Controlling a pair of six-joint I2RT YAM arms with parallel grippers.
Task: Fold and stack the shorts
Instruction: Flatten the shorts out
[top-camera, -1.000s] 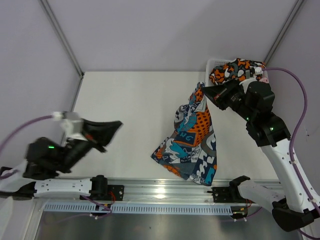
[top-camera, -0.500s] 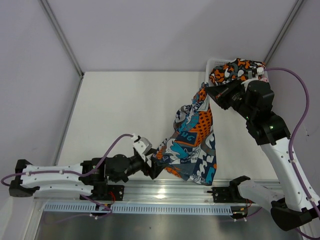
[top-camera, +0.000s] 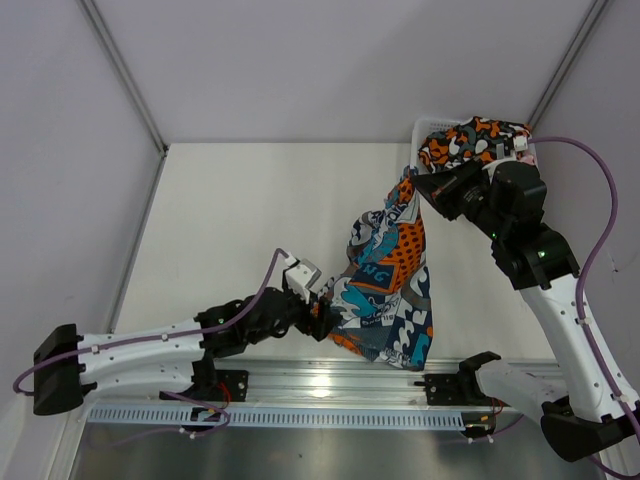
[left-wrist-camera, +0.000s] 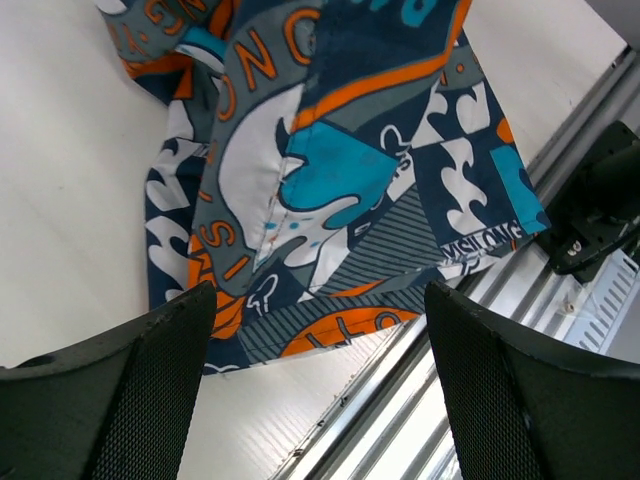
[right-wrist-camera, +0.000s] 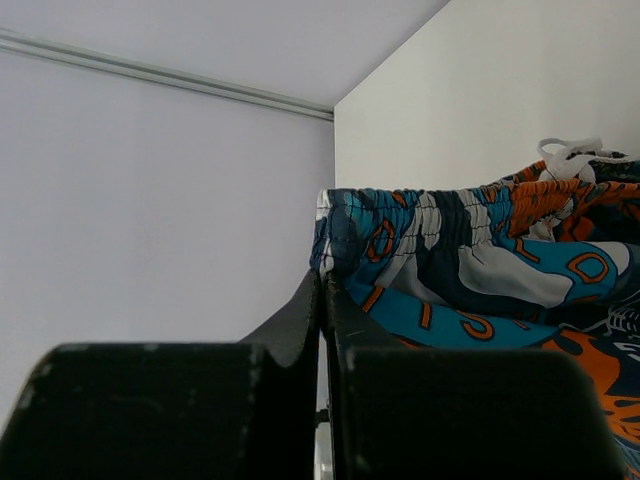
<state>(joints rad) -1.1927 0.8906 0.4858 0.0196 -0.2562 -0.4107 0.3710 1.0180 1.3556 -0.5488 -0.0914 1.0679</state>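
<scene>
**A:** What are we working with, and where does it lie?

**B:** On the white table we have the blue-teal-orange patchwork fabric shorts. They are strung from a raised point beside the white plastic mesh basket down to the table's near edge, where the leg end pools by the aluminium rail. The orange-black-white camouflage shorts sit heaped over the basket.

**A:** State of the claws?

**B:** The right gripper is clenched on the gathered waistband. The left gripper is released, jaws wide apart, poised over the lower hem with nothing between them.

**A:** How do we expect the cloth to handle?

**B:** We judge it light, limp and somewhat slick. It sags and creases under its own weight and will not hold a shape unsupported. We advise taking hold at the free hem corner, pinching through both layers, so the two holds can pull the garment flat.
</scene>
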